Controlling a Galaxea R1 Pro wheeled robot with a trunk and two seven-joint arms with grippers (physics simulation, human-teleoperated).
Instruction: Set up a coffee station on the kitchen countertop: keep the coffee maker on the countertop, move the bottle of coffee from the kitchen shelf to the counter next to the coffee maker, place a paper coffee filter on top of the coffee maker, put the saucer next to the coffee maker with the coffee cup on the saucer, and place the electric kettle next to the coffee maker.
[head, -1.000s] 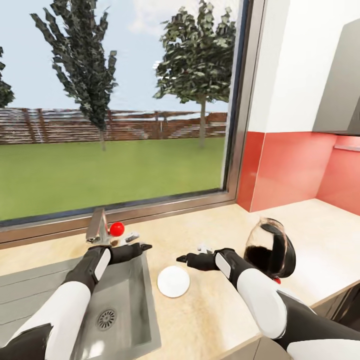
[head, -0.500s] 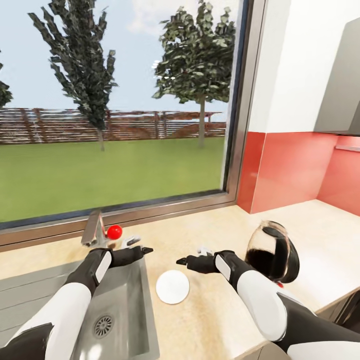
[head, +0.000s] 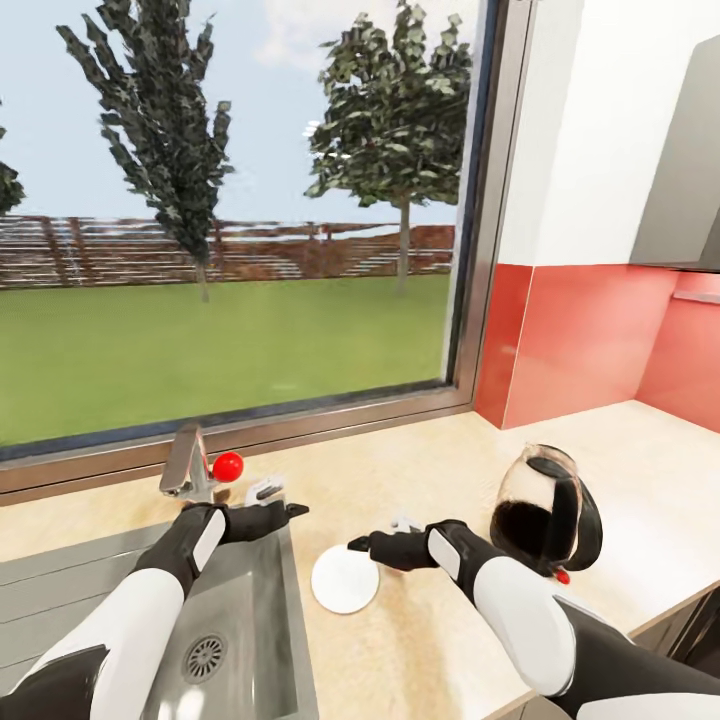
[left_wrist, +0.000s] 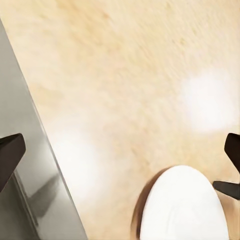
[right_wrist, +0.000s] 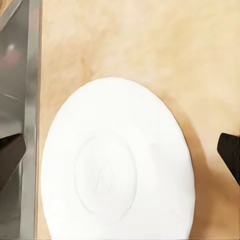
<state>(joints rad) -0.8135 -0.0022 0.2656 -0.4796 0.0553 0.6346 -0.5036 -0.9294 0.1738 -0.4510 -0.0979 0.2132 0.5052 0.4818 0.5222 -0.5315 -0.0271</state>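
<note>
A pale wood-look countertop (head: 420, 470) runs under a wide window onto lawn and trees, with a steel sink (head: 250, 620) set into its left end and a tap (head: 185, 465) with a red knob (head: 228, 465) at the back edge. A white saucer (head: 345, 580) lies flat on the countertop just beside the sink's right rim, toward the front edge. The right gripper (head: 352, 545) hangs over the saucer's back edge, its fingers spread wide and empty; its wrist camera looks straight down on the saucer (right_wrist: 117, 165). The left gripper (head: 297, 509) hovers over the sink's back right corner, likewise spread and empty. A glass kettle (head: 545, 510) with a black handle stands near the front edge, right of the saucer.
</note>
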